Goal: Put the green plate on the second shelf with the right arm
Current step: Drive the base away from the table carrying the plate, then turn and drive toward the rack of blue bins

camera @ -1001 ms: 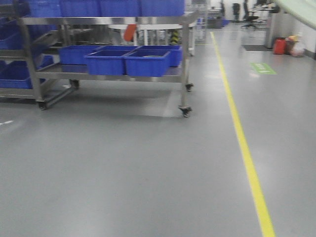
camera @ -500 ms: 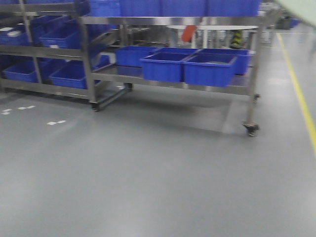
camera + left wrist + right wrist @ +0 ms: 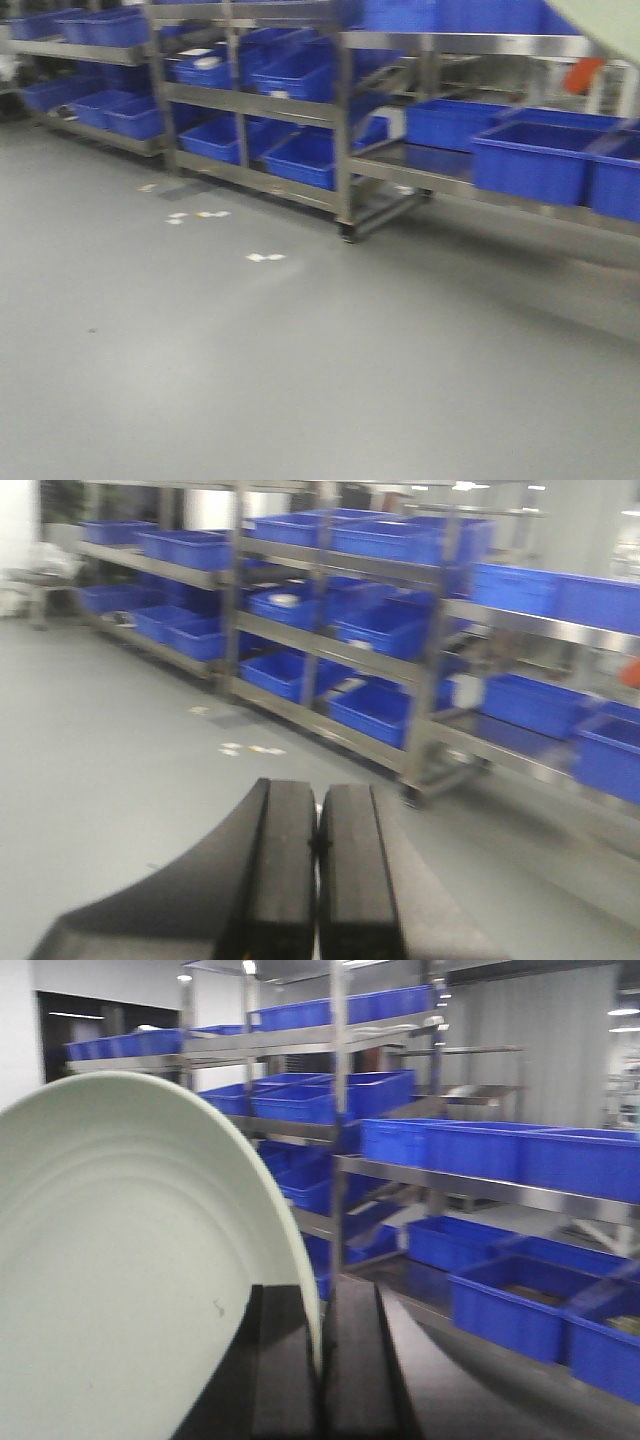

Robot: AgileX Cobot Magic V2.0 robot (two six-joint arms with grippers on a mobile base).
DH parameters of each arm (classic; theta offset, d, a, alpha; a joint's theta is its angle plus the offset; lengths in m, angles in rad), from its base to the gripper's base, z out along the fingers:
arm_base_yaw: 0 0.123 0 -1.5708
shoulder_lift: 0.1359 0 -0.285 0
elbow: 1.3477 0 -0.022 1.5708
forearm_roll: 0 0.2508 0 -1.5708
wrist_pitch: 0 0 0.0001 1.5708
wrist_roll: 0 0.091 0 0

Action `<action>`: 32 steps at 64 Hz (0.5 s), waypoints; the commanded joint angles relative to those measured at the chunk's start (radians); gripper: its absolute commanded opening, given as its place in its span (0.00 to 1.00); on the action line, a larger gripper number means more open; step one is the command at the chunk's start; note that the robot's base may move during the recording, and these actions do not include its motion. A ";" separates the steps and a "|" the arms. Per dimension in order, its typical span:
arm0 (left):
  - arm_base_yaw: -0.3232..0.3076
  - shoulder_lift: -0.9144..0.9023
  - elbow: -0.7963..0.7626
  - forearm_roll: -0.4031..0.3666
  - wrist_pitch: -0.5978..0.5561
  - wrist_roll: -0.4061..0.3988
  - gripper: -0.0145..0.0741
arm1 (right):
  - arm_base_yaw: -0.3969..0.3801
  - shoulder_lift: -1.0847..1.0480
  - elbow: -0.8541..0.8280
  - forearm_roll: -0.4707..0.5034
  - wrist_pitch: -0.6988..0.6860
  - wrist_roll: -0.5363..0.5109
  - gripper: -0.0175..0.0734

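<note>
The pale green plate (image 3: 120, 1270) fills the left half of the right wrist view, standing on edge. My right gripper (image 3: 318, 1305) is shut on its rim, one finger on each face. A corner of the same plate (image 3: 605, 22) shows at the top right of the front view. My left gripper (image 3: 318, 805) is shut with nothing between its fingers, hanging over bare floor. Steel shelf racks (image 3: 345, 120) with several tiers stand ahead; the second shelf (image 3: 470, 1188) shows as a steel tier to the right of the plate.
Blue plastic bins (image 3: 530, 155) fill the rack tiers. A rack leg with a caster (image 3: 347, 232) stands on the grey floor. White scraps (image 3: 265, 257) lie on the floor in front of the racks. More racks with bins (image 3: 190, 550) stretch off to the left.
The front view has swung left: the yellow floor line and the wheeled rack have slid out to the right, and more racks with bins have come in from the left.
</note>
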 commanded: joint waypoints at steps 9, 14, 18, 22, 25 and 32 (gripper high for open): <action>0.001 -0.018 0.041 -0.006 -0.081 -0.003 0.31 | -0.001 0.013 -0.030 0.002 -0.113 0.005 0.26; 0.001 -0.018 0.041 -0.006 -0.081 -0.003 0.31 | -0.001 0.013 -0.030 0.002 -0.114 0.005 0.26; 0.001 -0.018 0.041 -0.006 -0.081 -0.003 0.31 | -0.001 0.013 -0.030 0.002 -0.114 0.005 0.26; 0.001 -0.018 0.041 -0.006 -0.081 -0.003 0.31 | -0.001 0.013 -0.030 0.002 -0.114 0.005 0.26; 0.001 -0.018 0.041 -0.006 -0.081 -0.003 0.31 | -0.001 0.013 -0.030 0.002 -0.113 0.005 0.26; 0.001 -0.018 0.041 -0.006 -0.081 -0.003 0.31 | -0.001 0.013 -0.030 0.002 -0.113 0.005 0.26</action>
